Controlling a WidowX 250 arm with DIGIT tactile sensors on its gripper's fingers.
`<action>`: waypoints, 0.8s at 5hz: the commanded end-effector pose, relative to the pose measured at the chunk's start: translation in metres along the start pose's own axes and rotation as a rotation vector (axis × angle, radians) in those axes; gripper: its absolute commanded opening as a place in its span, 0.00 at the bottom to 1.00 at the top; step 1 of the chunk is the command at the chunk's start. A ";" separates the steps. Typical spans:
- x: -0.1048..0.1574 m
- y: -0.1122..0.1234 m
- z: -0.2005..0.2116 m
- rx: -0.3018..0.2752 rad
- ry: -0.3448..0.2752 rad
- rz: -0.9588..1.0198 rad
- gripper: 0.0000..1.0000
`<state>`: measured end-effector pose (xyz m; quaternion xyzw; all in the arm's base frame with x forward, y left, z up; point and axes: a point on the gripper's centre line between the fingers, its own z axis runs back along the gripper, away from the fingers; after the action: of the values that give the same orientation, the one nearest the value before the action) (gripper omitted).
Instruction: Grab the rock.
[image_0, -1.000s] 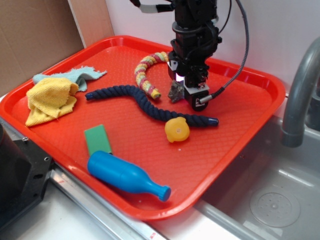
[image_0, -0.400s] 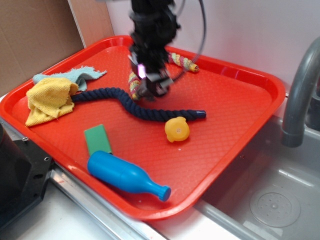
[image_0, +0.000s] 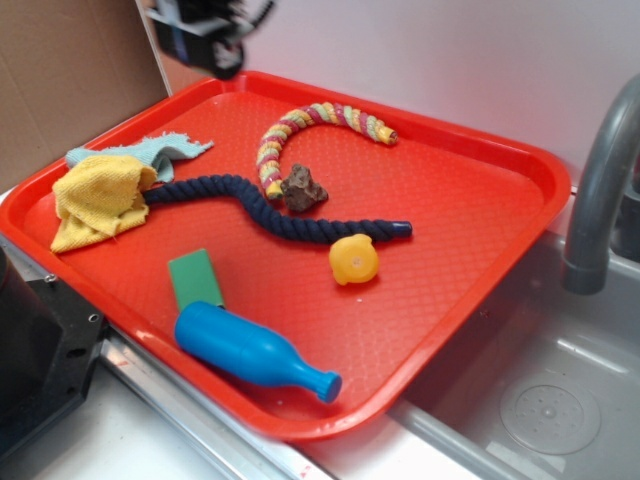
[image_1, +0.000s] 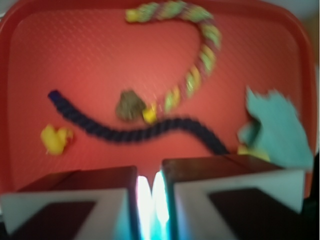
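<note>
The rock (image_0: 303, 188) is a small dark brown jagged lump lying free on the red tray (image_0: 480, 200), between the striped rope's end and the navy rope. In the wrist view the rock (image_1: 130, 105) sits well ahead of the fingers, just above the navy rope. My gripper (image_0: 212, 38) hangs blurred high above the tray's far left corner, far from the rock. Seen from the wrist, the gripper (image_1: 149, 174) has its fingers almost together with only a thin lit slit and nothing between them.
A navy rope (image_0: 270, 210), a striped rope (image_0: 310, 122), a yellow round toy (image_0: 354, 259), a green block (image_0: 195, 278), a blue bottle (image_0: 250, 350) and yellow and teal cloths (image_0: 105, 190) lie on the tray. A grey faucet (image_0: 600, 190) and sink are on the right.
The gripper swept left across the tray and rose away to the upper left. The rock and both ropes were shifted left; the rock now lies uncovered.
</note>
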<state>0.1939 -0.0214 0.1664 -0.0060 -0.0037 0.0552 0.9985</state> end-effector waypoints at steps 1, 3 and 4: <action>0.022 -0.001 -0.038 0.055 -0.056 -0.344 1.00; 0.042 -0.011 -0.096 0.074 -0.009 -0.451 1.00; 0.047 -0.012 -0.114 0.050 0.010 -0.461 1.00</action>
<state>0.2402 -0.0312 0.0480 0.0157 0.0225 -0.1751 0.9842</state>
